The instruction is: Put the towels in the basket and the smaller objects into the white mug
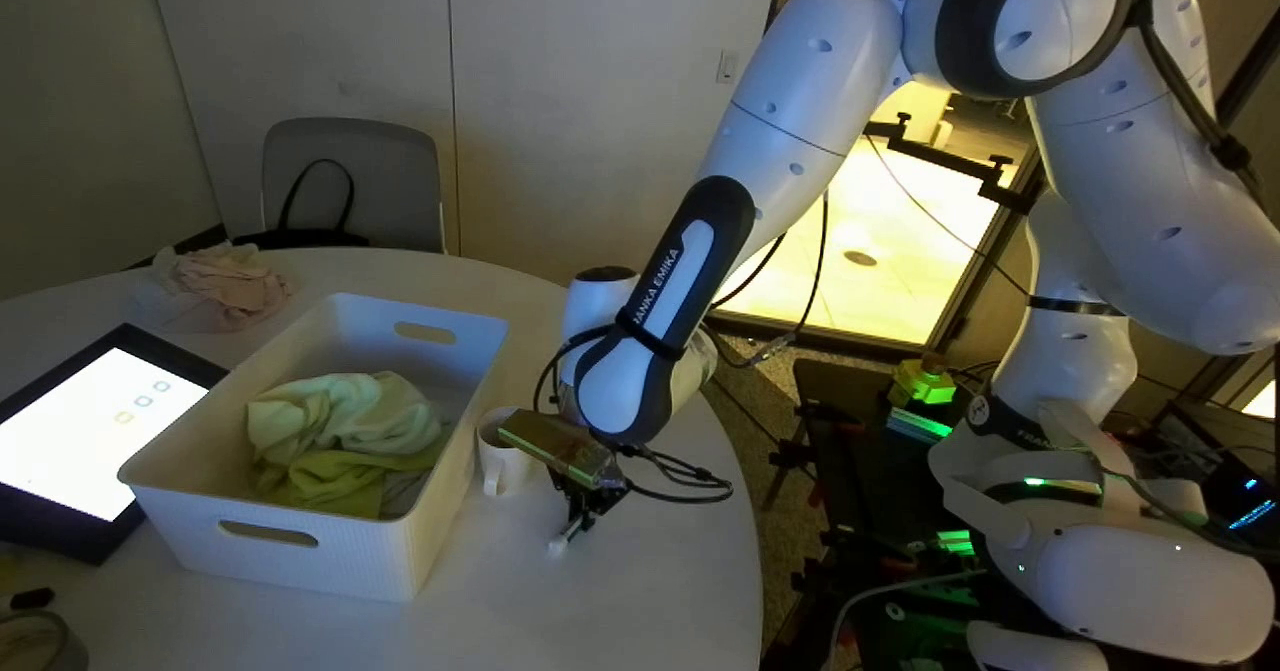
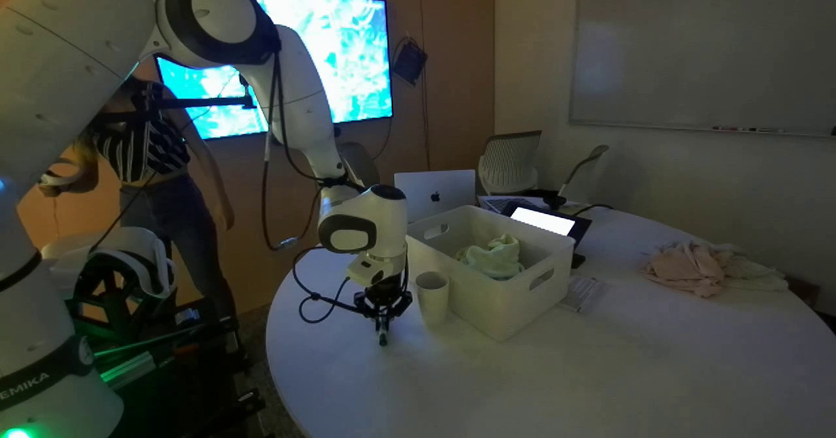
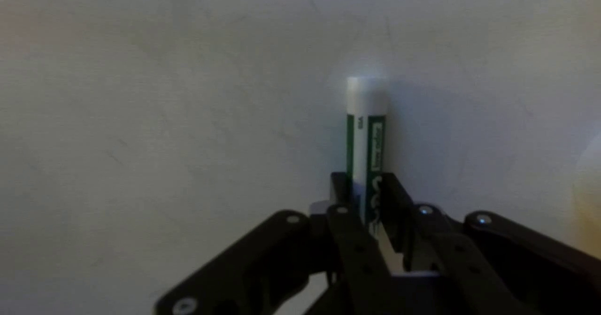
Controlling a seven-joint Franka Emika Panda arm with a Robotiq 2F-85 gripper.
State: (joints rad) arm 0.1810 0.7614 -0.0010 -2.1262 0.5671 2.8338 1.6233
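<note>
My gripper [image 3: 365,183] points down at the white table, its fingers pressed against both sides of a green-and-white marker [image 3: 366,136], one of the smaller objects. The marker's white end sticks out beyond the fingertips, close to the tabletop; its other end, dark green, shows at the fingers. Right beside the gripper stands the white mug [image 1: 505,469], upright between it and the basket [image 2: 483,307]. What the mug holds cannot be made out. Inside the basket lie crumpled towels: a pale one [image 1: 350,413] on top and a yellow-green one [image 1: 325,481] beneath.
A tablet with a lit screen [image 1: 75,441] lies beyond the basket. Pinkish and pale cloth [image 2: 686,268] is heaped on the table. A laptop [image 2: 434,193] stands behind the basket, and a tape-like ring [image 1: 40,643] is near the table's edge. Loose cables [image 1: 690,486] hang at the wrist.
</note>
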